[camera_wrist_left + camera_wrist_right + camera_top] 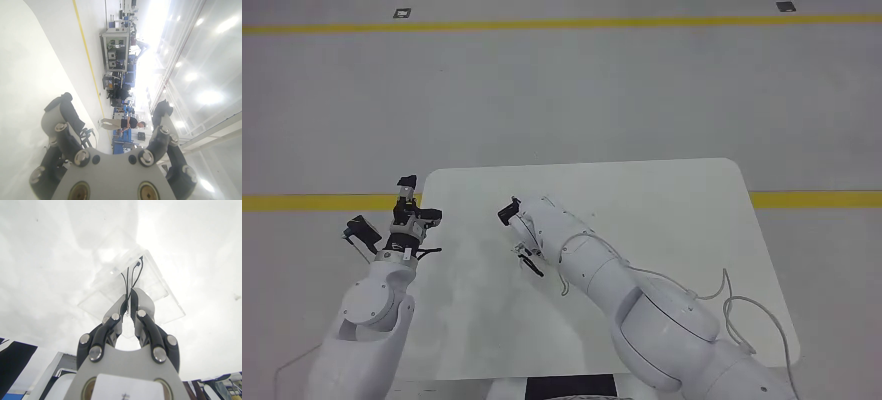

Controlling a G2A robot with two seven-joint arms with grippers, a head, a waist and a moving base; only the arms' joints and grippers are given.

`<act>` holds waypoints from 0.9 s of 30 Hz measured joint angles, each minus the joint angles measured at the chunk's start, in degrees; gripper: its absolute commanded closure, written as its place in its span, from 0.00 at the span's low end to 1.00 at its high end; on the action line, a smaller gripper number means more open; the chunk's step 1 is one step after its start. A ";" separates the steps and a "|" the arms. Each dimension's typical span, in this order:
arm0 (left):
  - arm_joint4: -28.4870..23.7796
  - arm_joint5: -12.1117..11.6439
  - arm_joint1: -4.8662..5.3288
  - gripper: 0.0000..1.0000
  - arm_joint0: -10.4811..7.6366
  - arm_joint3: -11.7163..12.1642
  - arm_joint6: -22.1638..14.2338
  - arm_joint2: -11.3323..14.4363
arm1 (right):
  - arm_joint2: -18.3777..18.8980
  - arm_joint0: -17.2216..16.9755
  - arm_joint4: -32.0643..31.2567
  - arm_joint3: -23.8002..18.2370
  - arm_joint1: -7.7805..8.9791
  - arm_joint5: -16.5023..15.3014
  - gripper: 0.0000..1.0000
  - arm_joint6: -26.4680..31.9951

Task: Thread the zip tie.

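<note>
My right gripper [129, 292] is shut on thin black zip tie strands [134, 270], and a tail end pokes out between its fingers. The strands run on over a clear plastic tray [166, 306] lying on the white table [672, 230]. Two zip tie heads [139, 260] show near the tray's far corner. The right arm [582, 260] reaches over the table's middle. My left gripper [115, 101] stands open with nothing between its fingers. It hovers at the table's left edge [384, 207] and points away from the tray.
The table's rounded left edge [432, 185] lies just beside the left gripper. A pale cable [729, 305] loops over the table's right part beside the right arm. Grey floor with yellow lines [802, 198] surrounds the table.
</note>
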 measured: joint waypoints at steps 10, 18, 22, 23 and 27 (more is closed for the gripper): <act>0.00 0.00 0.00 0.00 0.00 0.00 0.00 0.00 | 0.06 0.16 -0.29 -0.18 -0.02 0.24 1.00 -0.02; 0.00 0.00 0.00 0.00 0.00 0.00 0.00 0.00 | 0.45 1.25 0.07 -1.59 -0.06 0.68 1.00 0.80; 0.00 0.00 0.00 0.00 0.00 0.00 0.00 0.00 | 1.36 2.09 1.80 -1.96 0.00 -0.31 1.00 1.64; 0.00 0.00 0.00 0.00 0.00 0.00 0.00 0.00 | 1.71 2.46 2.78 -1.86 0.04 -0.99 1.00 2.05; 0.00 0.00 0.00 0.00 0.00 0.00 0.00 0.00 | 2.59 3.65 4.90 -0.83 0.12 -2.91 1.00 3.55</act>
